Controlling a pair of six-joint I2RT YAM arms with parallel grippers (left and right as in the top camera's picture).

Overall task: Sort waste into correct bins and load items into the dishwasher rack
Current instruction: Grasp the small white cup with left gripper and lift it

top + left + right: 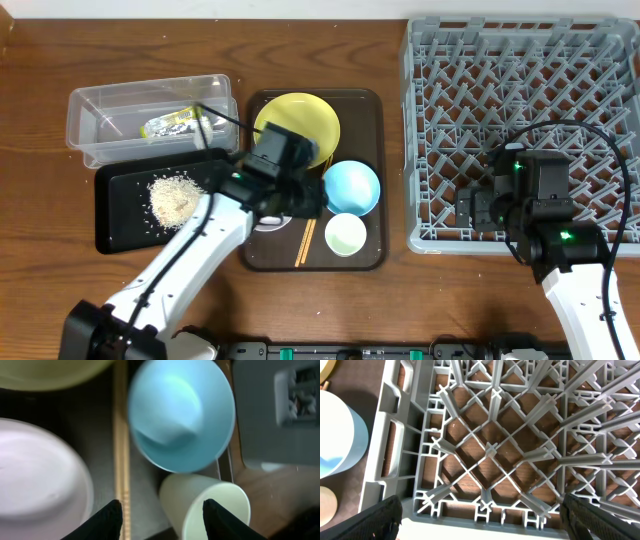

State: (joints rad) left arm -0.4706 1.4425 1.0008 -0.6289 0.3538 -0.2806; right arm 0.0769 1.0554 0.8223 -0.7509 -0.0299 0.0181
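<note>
My left gripper (297, 205) (162, 512) is open and empty, low over the brown serving tray, its fingers straddling the wooden chopsticks (120, 435) (305, 240) and the rim of the pale cup (210, 505) (346, 235). The light blue bowl (182, 410) (351, 187) lies just beyond, the white bowl (35, 480) to the left, mostly under my arm from overhead. The yellow plate (297, 125) sits at the tray's back. My right gripper (470, 210) (482, 515) is open and empty over the grey dishwasher rack's (520, 130) (490, 450) front left corner.
The clear tub (90, 110) at the back left holds the green-and-yellow wrapper (180, 123). The black tray (120, 230) in front of it holds a pile of rice (175, 197). The brown serving tray (375, 110) lies between the bins and the rack. No white scrap shows.
</note>
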